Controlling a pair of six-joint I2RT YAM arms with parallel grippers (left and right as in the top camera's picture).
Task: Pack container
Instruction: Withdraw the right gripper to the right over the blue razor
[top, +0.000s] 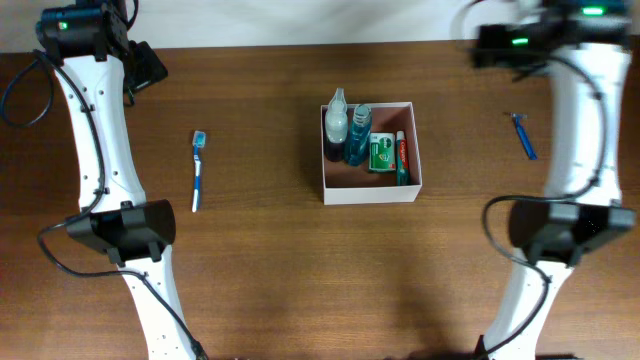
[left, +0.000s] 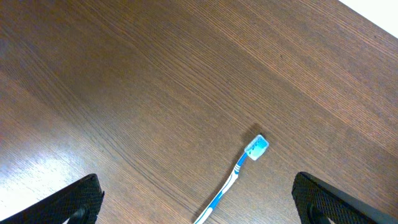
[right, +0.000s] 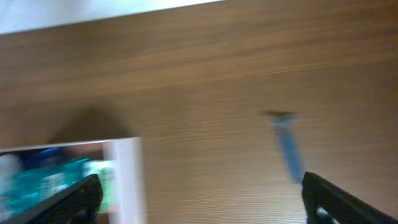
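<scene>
The container (top: 371, 190), a square white-walled box with a pinkish-brown inside, sits mid-table. It holds two bottles (top: 346, 128), a green packet (top: 381, 153) and a red tube (top: 401, 155). It shows blurred in the right wrist view (right: 127, 180). A blue-and-white toothbrush (top: 198, 170) lies left of it, also in the left wrist view (left: 239, 171). A blue razor (top: 524, 135) lies to the right, blurred in the right wrist view (right: 289, 149). My left gripper (left: 199, 202) is open above the toothbrush. My right gripper (right: 205, 199) is open and empty between container and razor.
The brown wooden table ends at a pale far edge (top: 300, 42). Both arm bases stand at the near side, the left base (top: 125, 230) and the right base (top: 560, 230). Black cables hang by each arm.
</scene>
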